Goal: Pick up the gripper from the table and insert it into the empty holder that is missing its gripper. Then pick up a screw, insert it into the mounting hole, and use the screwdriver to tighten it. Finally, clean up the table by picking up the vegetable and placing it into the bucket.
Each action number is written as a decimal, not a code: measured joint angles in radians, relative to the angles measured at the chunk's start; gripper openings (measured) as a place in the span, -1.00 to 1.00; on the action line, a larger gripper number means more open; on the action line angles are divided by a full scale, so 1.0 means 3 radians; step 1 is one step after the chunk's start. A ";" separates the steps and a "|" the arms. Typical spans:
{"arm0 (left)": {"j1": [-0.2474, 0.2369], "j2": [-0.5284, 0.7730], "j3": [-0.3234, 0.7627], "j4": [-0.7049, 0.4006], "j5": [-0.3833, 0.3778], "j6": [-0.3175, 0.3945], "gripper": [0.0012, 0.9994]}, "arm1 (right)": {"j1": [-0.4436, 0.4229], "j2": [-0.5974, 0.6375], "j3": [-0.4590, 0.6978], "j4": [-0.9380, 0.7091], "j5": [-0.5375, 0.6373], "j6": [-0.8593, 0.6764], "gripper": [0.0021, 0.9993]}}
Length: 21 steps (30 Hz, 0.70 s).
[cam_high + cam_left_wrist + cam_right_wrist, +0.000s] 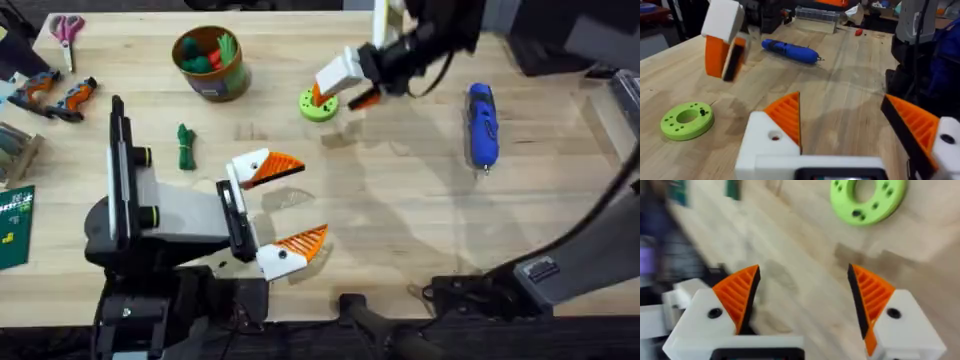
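Note:
My left gripper (pixel 290 205) rests open near the table's front, white fingers with orange ribbed pads, nothing between them (pixel 840 107). My right gripper (pixel 348 88) hangs open over the far middle of the table, just beside a flat lime-green ring (pixel 320 106), its orange pads apart and empty (pixel 805 295). The blue screwdriver (pixel 483 125) lies at the right (pixel 790 50). The dark green vegetable (pixel 185 147) lies left of centre. The olive bucket (pixel 236 78) stands at the back left with toy pieces inside. The gripper piece is already in its holder on my left gripper, its screw hole still empty, and a screw stands in the green ring.
The green ring (pixel 867 200) has several holes, one with a small dark thing in it (pixel 702 112). Scissors (pixel 67 30) and orange-handled pliers (pixel 55 95) lie at the far left. A green card (pixel 15 225) sits at the left edge.

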 joint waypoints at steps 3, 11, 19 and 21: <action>0.0000 0.0000 0.0000 0.0000 0.0000 0.0000 0.97 | 0.0166 -0.0036 0.0358 -0.0311 0.0620 -0.0262 0.99; 0.0000 0.0000 0.0000 0.0000 0.0000 0.0000 0.97 | 0.0614 -0.0072 0.0640 -0.0439 0.1805 -0.0521 0.99; 0.0000 0.0000 0.0000 0.0000 0.0000 0.0000 0.97 | 0.0666 -0.0071 0.0640 -0.0336 0.2016 -0.0555 0.99; 0.0000 0.0000 0.0000 0.0000 0.0000 0.0000 0.97 | 0.0666 -0.0071 0.0640 -0.0337 0.2016 -0.0557 0.99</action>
